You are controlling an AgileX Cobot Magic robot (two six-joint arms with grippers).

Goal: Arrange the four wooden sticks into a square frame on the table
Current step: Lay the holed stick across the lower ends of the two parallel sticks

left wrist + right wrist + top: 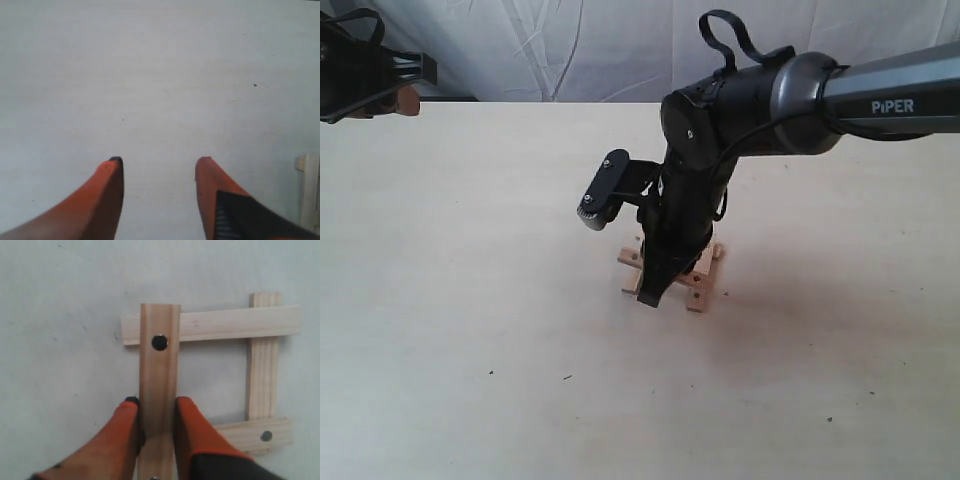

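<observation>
The square frame of pale wooden sticks lies at the middle of the table, partly hidden by the right arm. In the right wrist view three sticks form the far side, one side and the near side. The fourth stick, with a dark hole near its end, is held above the far stick. My right gripper is shut on this fourth stick, an orange finger on each long edge. My left gripper hangs open over bare table, far at the left. A stick end shows at that view's edge.
A pale curtain hangs behind the table's far edge. A few tiny dark specks dot the tabletop. The right arm's black wrist and camera housing stand over the frame.
</observation>
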